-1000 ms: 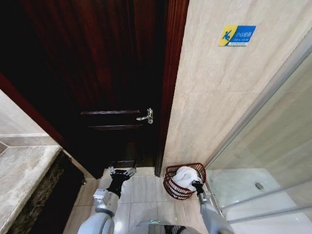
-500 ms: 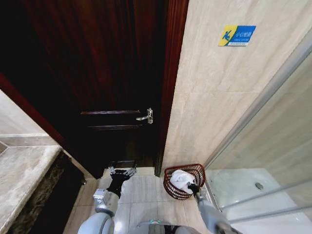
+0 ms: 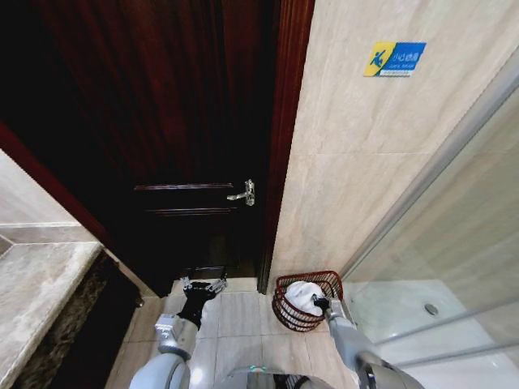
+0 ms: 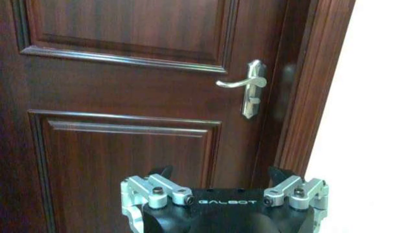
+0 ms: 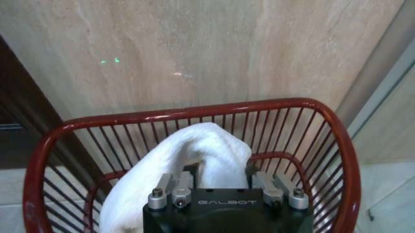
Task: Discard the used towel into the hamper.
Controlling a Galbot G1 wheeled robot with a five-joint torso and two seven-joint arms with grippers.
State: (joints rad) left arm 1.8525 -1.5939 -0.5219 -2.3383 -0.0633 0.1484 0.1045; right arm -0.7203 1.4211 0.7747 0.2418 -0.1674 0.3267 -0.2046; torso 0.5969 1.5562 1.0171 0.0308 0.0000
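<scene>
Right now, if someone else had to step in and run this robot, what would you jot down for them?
Right gripper: down inside the hamper, fingers at the towel; whether it has let go is hidden.
Left gripper: open, empty, parked low facing the door.
Hamper sits on the floor against the tiled wall, beside the shower glass.
Done: the towel's bulk is in the hamper.
Left: confirm release, lift the right arm out.

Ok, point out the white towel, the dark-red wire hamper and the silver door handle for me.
White cloth towel (image 5: pixel 194 150): right wrist view, on its raised fold inside the basket.
Dark-red round wire hamper (image 5: pixel 214 110): right wrist view, on the far rim.
Silver metal door handle (image 4: pixel 250 83): left wrist view, on the lever.
</scene>
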